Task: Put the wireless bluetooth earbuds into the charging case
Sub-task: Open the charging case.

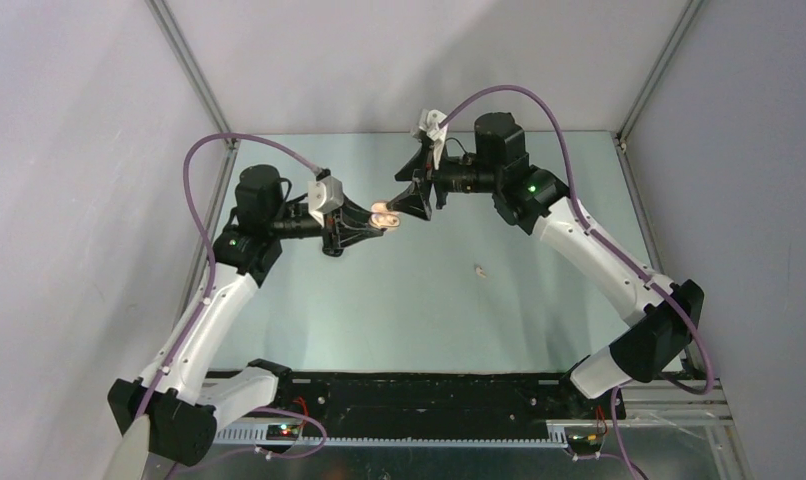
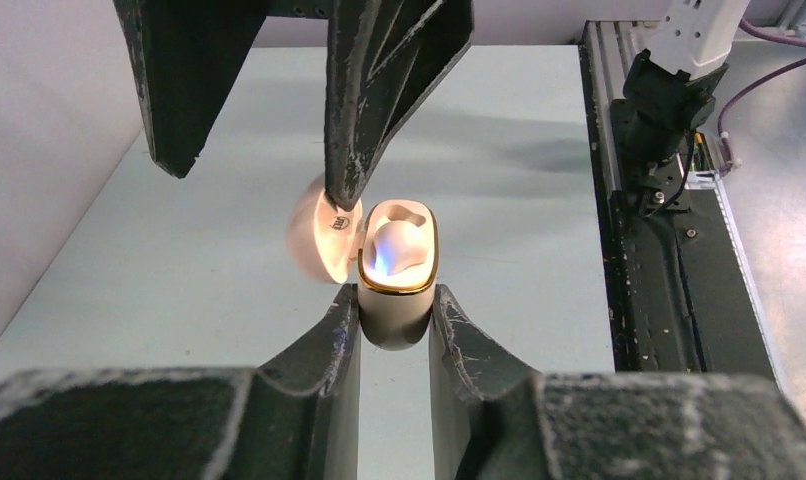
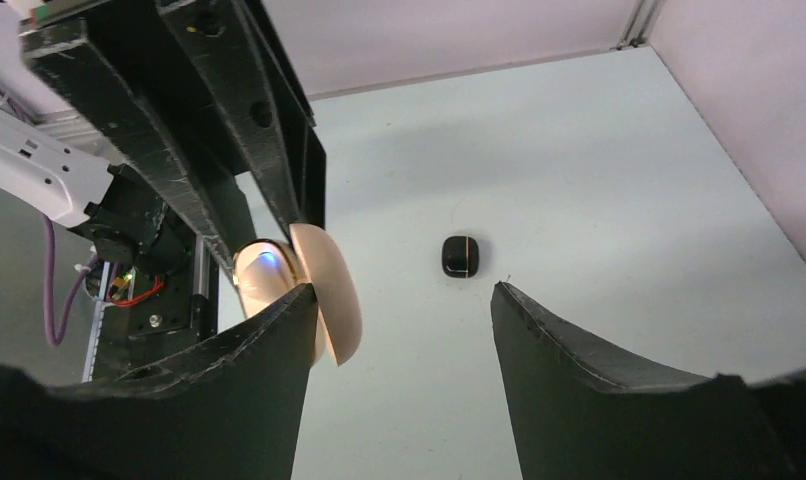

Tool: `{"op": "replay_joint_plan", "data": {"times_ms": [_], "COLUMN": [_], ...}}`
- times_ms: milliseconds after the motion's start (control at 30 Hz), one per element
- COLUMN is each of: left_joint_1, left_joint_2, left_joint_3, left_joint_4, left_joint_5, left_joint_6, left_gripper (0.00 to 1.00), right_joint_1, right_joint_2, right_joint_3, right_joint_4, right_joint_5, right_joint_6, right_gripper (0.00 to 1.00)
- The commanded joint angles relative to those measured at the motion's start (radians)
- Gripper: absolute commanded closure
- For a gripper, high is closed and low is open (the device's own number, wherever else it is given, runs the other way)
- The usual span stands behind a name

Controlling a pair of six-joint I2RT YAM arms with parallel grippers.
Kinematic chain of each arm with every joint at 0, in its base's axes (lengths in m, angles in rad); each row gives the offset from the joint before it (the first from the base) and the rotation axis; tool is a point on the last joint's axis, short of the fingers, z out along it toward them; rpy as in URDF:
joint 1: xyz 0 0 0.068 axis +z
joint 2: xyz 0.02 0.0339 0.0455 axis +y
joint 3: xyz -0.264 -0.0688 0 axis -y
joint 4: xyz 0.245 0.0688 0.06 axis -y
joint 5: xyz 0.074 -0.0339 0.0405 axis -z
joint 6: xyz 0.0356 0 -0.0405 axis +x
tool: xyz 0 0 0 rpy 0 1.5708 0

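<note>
One earbud (image 2: 397, 246) sits in the open charging case (image 2: 395, 328), left claw (image 2: 394, 302) clamped on it, right claw (image 3: 401, 292) apart.

charging case (image 2: 394, 318): glossy cream plastic, gold rim | table (image 2: 189, 290): matt, smooth

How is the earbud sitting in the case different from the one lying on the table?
The seated earbud rests in the open charging case, held above the table by the left hand; the loose earbud lies alone on the table. The seated earbud looks pale with a blue glow on it; the loose earbud looks pale to the top external camera and has no glow. Both are tiny rounded buds.
</note>
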Motion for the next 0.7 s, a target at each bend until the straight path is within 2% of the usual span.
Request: {"op": "replay_joint_plan", "data": {"times_ms": [0, 233, 400, 533, 600, 667], "left_joint_1": [-0.016, -0.015, -0.008, 0.003, 0.006, 0.011], "left_joint_2": [-0.03, -0.026, -0.002, 0.024, 0.037, 0.05], "left_joint_3": [0.002, 0.002, 0.022, 0.04, 0.042, 0.043], "left_joint_4": [0.023, 0.021, 0.022, 0.022, 0.021, 0.019], "left_joint_5": [0.051, 0.025, 0.027, 0.042, 0.051, 0.062], "left_joint_6": [0.014, -0.007, -0.048, -0.084, -0.102, -0.116], "left_gripper": [1.0, 1.0, 1.0, 1.0, 1.0, 1.0], "right_joint_1": [-0.009, -0.017, -0.062, -0.12, -0.154, -0.203], "right_joint_2": [-0.026, -0.033, -0.081, -0.126, -0.15, -0.177], "right_joint_3": [-0.005, 0.007, 0.063, 0.1, 0.071, 0.002], "right_joint_4": [0.06, 0.066, 0.058, 0.012, -0.041, -0.107], "right_joint_5": [0.049, 0.015, -0.14, -0.204, -0.226, -0.231], "right_joint_6": [0.011, 0.048, 0.157, 0.246, 0.234, 0.153], "right_gripper": [0.32, 0.32, 0.29, 0.26, 0.25, 0.25]}}
